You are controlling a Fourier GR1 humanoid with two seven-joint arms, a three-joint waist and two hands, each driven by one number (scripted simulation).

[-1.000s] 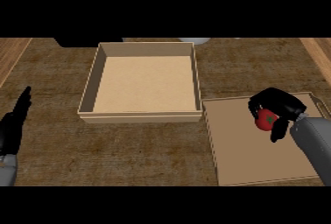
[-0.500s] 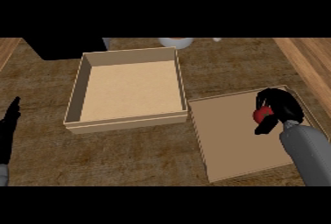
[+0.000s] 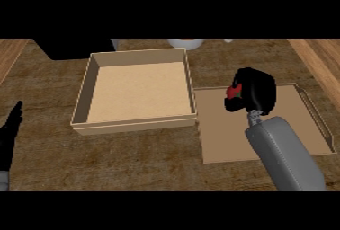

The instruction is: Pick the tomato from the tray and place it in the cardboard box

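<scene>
Curling round the tomato (image 3: 232,92), the right hand (image 3: 253,92) hangs over the tray (image 3: 219,134), just beside the cardboard box (image 3: 83,99). The left hand (image 3: 10,134) rests straight-fingered at the counter's left edge

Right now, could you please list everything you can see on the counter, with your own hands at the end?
cardboard box: one, tan, open-topped, nothing inside, left of the tray.
tray: one, light brown, flat with a low rim, right of the box.
tomato: one, red, mostly hidden in the right hand, above the tray's upper part.
white object: one, at the far edge beyond the box, cut off, cannot tell what it is.
dark block: one, black, far left corner.
left hand: black, open, resting at the left edge.
right hand: black, curled round the tomato.
</scene>
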